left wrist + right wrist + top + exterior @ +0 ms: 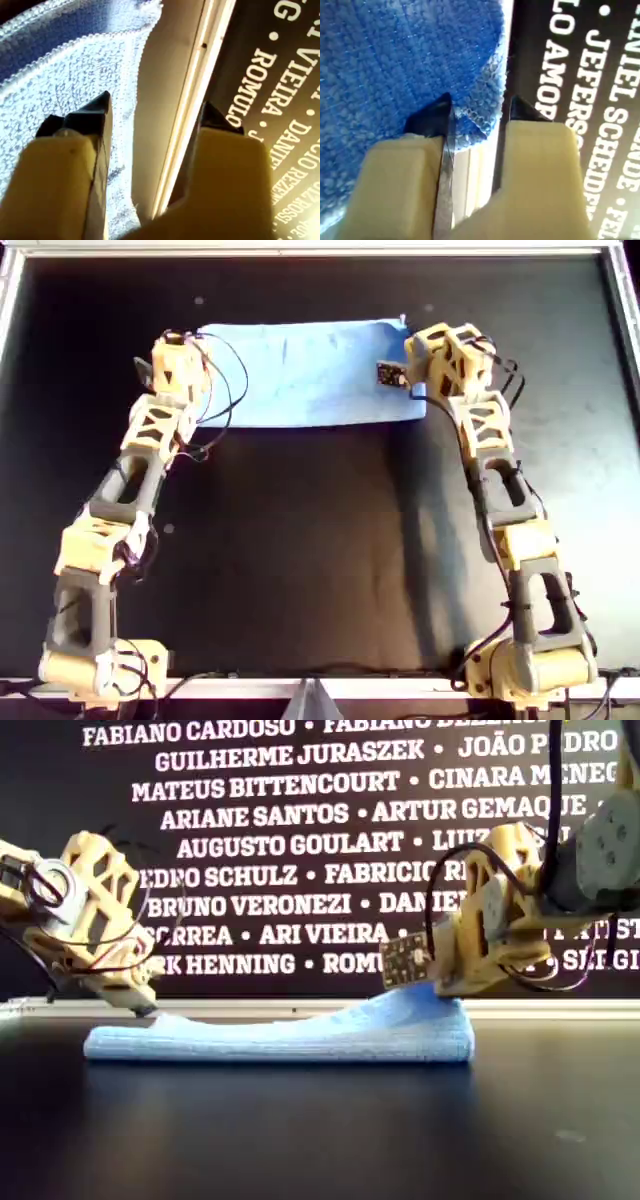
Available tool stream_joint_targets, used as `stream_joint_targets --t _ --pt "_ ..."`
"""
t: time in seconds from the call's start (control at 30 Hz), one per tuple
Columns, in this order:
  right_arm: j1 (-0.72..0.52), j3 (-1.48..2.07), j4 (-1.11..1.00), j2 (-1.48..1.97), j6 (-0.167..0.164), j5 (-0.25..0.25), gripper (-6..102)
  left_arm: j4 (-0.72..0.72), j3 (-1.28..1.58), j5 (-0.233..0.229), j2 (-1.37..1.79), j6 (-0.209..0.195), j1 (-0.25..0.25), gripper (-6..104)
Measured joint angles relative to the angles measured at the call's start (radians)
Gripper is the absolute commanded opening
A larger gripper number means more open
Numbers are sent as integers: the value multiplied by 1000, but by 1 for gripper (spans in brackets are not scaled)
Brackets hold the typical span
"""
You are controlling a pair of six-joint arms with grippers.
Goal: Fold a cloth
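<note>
The light blue cloth point(300, 375) lies as a long band on the black table point(300, 560), close to the back rim. In the exterior view the cloth point(300, 1030) lies flat at the left and rises at the right end. My first gripper point(182, 342) is at the overhead view's left end, low over the cloth point(145, 1005). It is open point(157, 107), one finger over the cloth point(60, 75), the other over the rim. My second gripper point(410, 340) is at the raised right end point(440, 985). Its jaws stand apart point(480, 105) with the cloth's corner point(395, 60) between them.
A white table rim point(300, 250) runs just behind the cloth and shows in the first wrist view point(170, 125). A dark banner with white names point(300, 820) stands behind it. A small circuit board point(405, 960) hangs on the second arm.
</note>
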Motion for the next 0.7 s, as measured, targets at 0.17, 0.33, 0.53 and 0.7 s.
stream_joint_targets --t 0.17,0.33,0.53,0.7 --pt "0 0 0 0 -3 -5 47 0 0 0 0 0 0 64" --pt "20 0 0 0 2 -52 51 0 0 -2 0 0 0 64" --pt "31 0 0 0 0 -81 53 2 0 -3 0 0 0 64" --pt "9 0 0 0 -6 -86 53 95 52 -3 48 0 0 64"
